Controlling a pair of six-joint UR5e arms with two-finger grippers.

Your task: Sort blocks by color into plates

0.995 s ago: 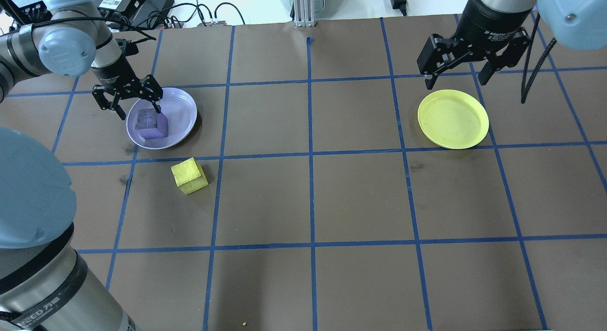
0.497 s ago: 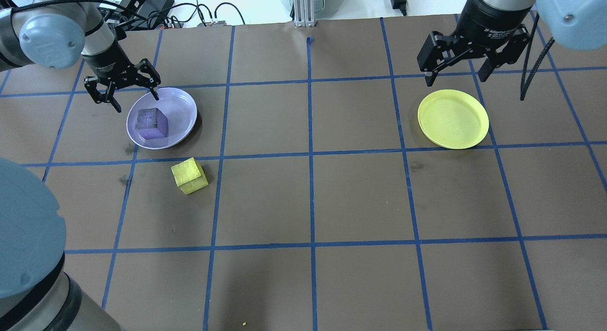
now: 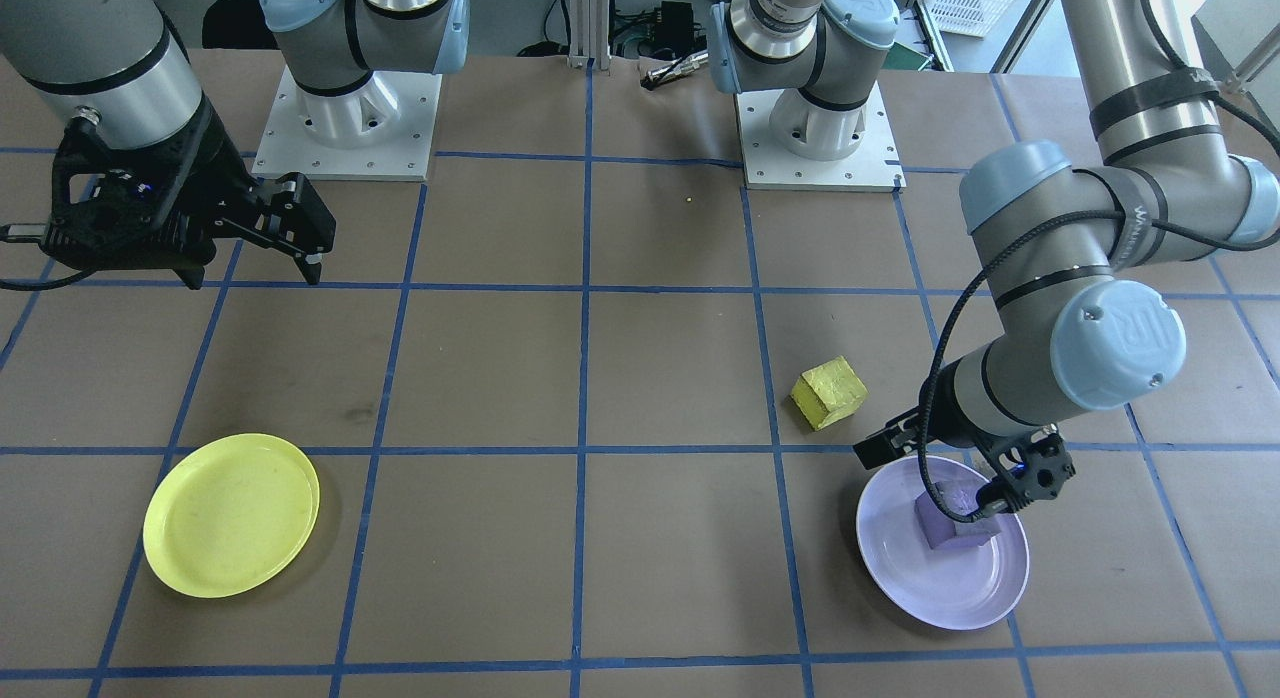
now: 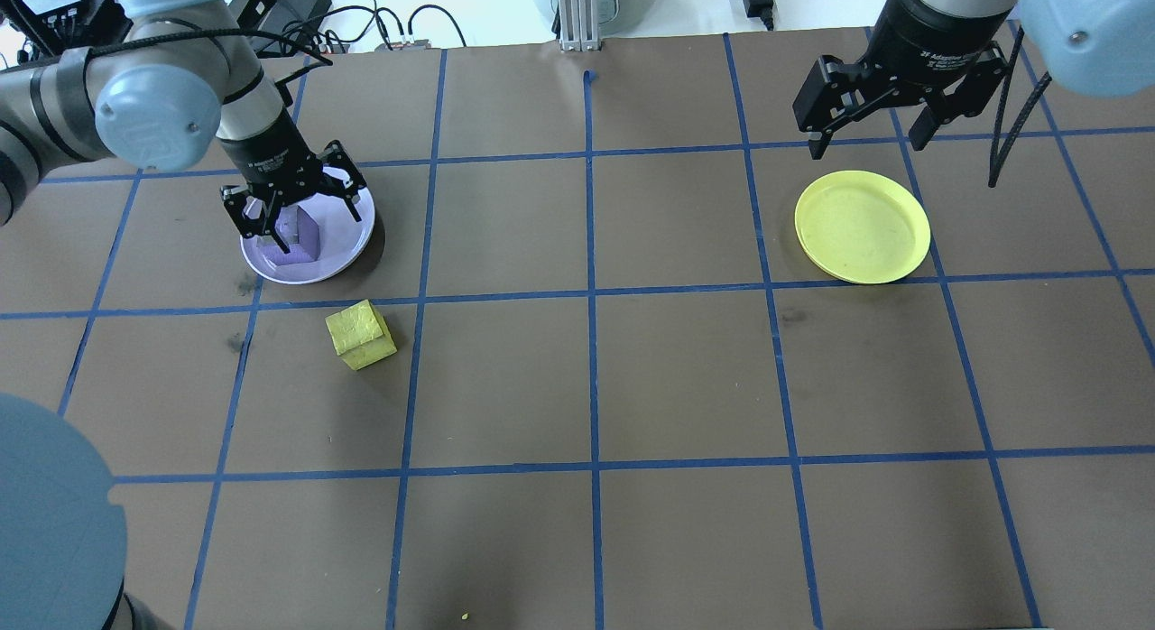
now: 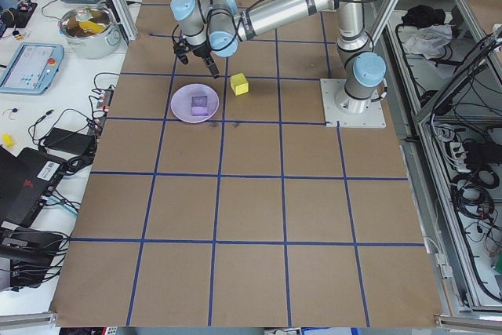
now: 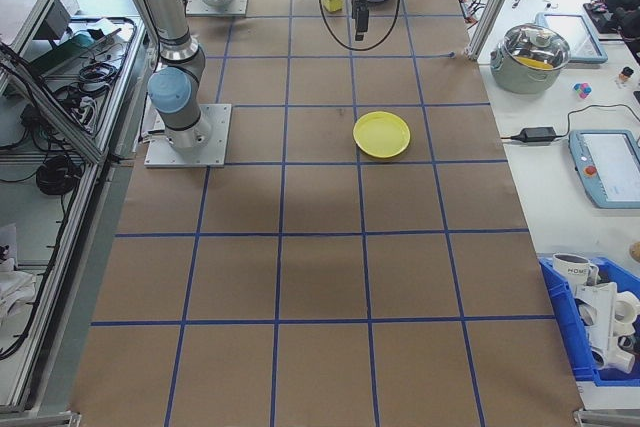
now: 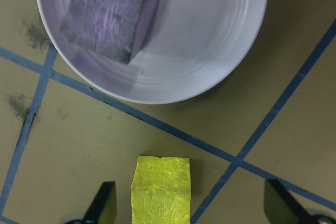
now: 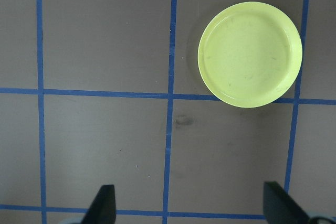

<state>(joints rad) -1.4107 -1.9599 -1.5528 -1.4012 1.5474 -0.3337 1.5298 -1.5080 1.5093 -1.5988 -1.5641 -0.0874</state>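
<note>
- The small matte purple block sits inside the round pale lavender plastic plate, toward the rim on the yellow block's side.
- The left gripper hangs above that lavender plate, over the purple block, fingers spread wide and holding nothing.
- The small matte yellow block lies on the brown tabletop just beside the lavender plate, on the robot's side of it, not touching the rim.
- In the left wrist view that yellow block shows between the two open fingertips.
- Well apart from the lavender plate, across the blue tape grid, the round bright yellow plastic plate lies bare.
- The right gripper is above the tabletop at the yellow plate's far edge, fingers wide and empty.
</note>
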